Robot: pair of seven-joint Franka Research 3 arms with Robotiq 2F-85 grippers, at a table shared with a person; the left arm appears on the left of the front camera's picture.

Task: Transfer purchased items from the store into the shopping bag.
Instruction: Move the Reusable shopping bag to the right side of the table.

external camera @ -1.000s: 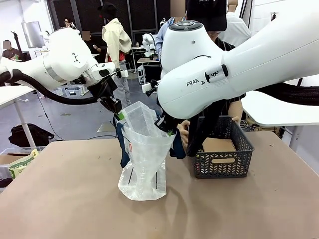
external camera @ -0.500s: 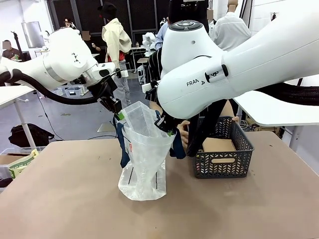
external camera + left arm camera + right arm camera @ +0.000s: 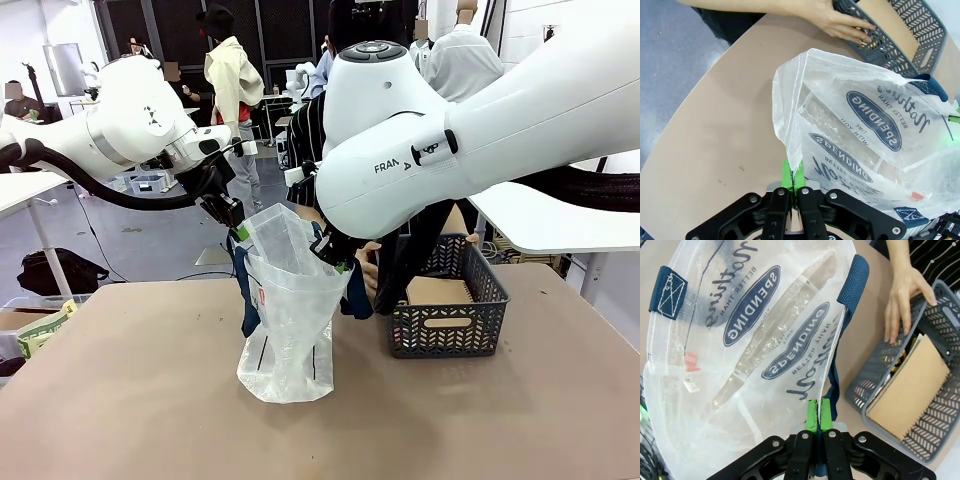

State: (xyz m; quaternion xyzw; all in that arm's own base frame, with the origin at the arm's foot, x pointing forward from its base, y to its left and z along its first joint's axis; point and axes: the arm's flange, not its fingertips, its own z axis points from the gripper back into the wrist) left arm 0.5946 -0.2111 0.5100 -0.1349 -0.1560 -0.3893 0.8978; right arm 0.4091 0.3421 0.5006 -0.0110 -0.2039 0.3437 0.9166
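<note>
Watching left fingers (image 3: 787,175) and right fingers (image 3: 813,416) both clenching opposite rims of shopping bag (image 3: 290,320), bag standing on bench (image 3: 150,400) beside basket (image 3: 450,330). Purchased items (image 3: 897,359) lying in basket, hard to make out. Person's hand (image 3: 902,295) resting on basket rim. Advising: holding mouth taut, wide, steady.

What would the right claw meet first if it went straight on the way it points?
The shopping bag: the right claw pinches its rim, so it would likely push into the plastic; depth beyond unclear.
</note>
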